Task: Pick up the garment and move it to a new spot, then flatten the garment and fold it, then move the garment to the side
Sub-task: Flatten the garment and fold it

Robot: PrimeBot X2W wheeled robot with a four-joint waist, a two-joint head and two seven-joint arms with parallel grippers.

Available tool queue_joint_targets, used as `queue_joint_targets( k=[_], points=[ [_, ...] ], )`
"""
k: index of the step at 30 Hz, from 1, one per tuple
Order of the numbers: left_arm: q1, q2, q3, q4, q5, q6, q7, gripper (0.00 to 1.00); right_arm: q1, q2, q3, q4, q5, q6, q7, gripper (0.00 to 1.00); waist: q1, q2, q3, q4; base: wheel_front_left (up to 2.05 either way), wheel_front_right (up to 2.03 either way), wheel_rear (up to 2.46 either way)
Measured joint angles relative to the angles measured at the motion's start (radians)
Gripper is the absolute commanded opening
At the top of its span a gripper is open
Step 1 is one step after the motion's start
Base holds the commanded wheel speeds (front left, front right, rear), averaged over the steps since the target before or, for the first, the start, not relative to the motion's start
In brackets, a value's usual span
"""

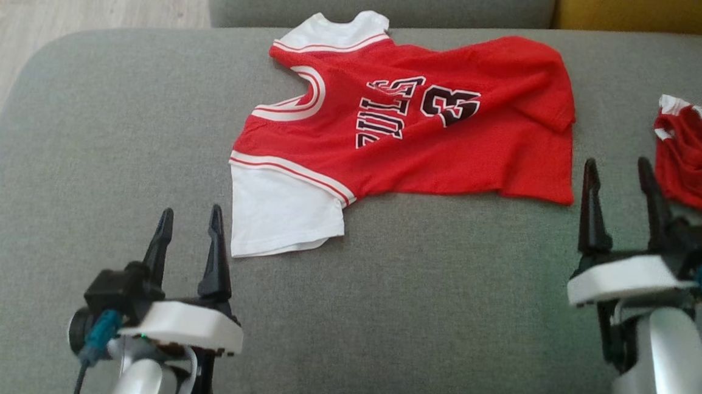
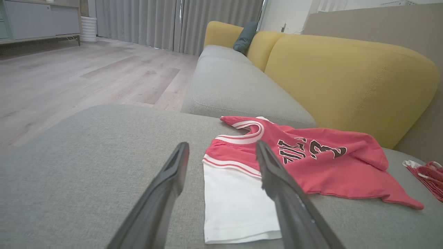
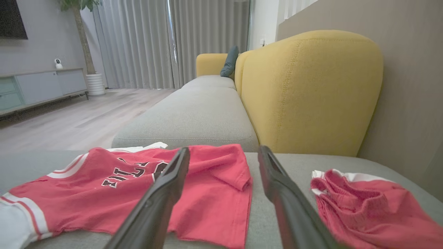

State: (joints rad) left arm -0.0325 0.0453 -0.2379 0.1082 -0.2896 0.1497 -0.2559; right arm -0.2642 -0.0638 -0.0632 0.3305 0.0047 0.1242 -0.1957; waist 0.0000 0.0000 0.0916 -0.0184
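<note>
left gripper: near left, dark fingers wide apart, empty, just beside the white sleeve.
right gripper: near right, fingers wide apart, empty, between the jersey and a small red mesh garment.
garment: red "BULLS 23" basketball jersey, lying wrinkled in the middle of the grey fabric sofa seat, collar to the left.
far: yellow fabric backrest.

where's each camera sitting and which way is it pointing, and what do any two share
Head view: on the head, looking forward and down at the sofa seat and the jersey; left gripper lower left, right gripper lower right, both open.
Left wrist view: low over the seat, facing the jersey's white sleeve between its own fingers.
Right wrist view: low, facing the jersey's hem and the smaller red garment past its own fingers.
Shared: both wrist views show the yellow backrest.
</note>
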Motion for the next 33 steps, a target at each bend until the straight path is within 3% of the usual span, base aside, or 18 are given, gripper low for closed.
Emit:
queue_joint_targets(
  k=[12, 33],
  points=[
    [0.039, 0.001, -0.017, 0.040, 0.017, -0.009, 0.000, 1.00, 0.158, 0.012, 0.069, -0.089, 0.101, 0.000, 0.010, 1.00, 0.0000, 0.0000, -0.060, 0.024, 0.00, 0.00, 0.00],
    [0.052, 0.002, -0.041, 0.042, 0.017, -0.009, 0.000, 1.00, 0.196, 0.013, 0.080, -0.086, 0.119, 0.000, 0.021, 1.00, 0.0000, 0.0000, -0.087, 0.032, 0.00, 0.00, 0.00]
  ],
)
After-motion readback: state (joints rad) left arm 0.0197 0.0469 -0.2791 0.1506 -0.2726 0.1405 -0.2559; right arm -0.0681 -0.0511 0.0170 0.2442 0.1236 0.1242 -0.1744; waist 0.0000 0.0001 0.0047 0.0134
